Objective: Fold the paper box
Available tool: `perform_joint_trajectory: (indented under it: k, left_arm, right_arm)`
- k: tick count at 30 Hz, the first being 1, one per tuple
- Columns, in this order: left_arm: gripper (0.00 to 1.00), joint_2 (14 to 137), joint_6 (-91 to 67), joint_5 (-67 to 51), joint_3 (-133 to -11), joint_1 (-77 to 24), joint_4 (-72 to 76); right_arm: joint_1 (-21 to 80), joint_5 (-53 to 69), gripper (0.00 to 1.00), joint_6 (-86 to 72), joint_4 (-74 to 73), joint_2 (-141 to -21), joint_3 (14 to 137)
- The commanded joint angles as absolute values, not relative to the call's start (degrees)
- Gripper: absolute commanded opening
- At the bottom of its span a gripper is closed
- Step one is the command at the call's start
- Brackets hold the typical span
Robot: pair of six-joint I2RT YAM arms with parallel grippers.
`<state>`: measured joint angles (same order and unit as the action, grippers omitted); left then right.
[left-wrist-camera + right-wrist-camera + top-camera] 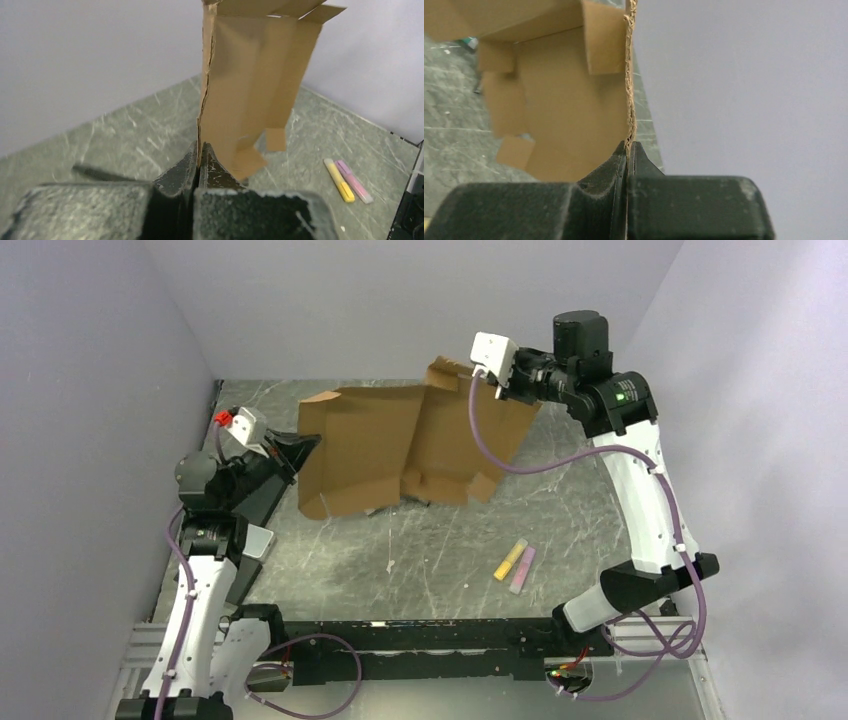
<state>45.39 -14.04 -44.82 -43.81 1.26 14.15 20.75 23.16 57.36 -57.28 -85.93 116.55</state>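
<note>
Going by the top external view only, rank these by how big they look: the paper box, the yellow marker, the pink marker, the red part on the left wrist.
1. paper box, by far the largest.
2. yellow marker and pink marker, too alike to rank.
3. red part, smallest.

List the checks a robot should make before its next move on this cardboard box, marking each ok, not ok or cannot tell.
1. Left gripper shut on the paper box at one edge: ok.
2. Right gripper shut on the opposite edge: ok.
3. Box lifted off the table: cannot tell; its lower edge may touch.
4. Yellow marker and pink marker lying apart from the box: ok.
5. Box folded into shape: not ok; flaps hang loose.
</note>
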Motion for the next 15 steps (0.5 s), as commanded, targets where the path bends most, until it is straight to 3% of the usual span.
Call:
perform_joint_trajectory:
  k: [1, 10, 15]
  left_arm:
    - [0.0, 44.6, -10.6, -40.4, -42.6, 0.4, 3.5]
    - [0.0, 44.4, -19.1, -40.0, -46.6, -3.3, 5.9]
    - [0.0, 45.0, -21.6, -38.8, -48.1, -4.1, 2.2]
  right_arm:
    - [23.4, 24.1, 0.0, 54.3, -53.4, -86.3, 115.3]
    - [25.0, 20.9, 0.0, 50.9, -52.6, -87.6, 127.8]
    - [25.0, 19.5, 0.0, 51.0, -51.7, -87.0, 123.9]
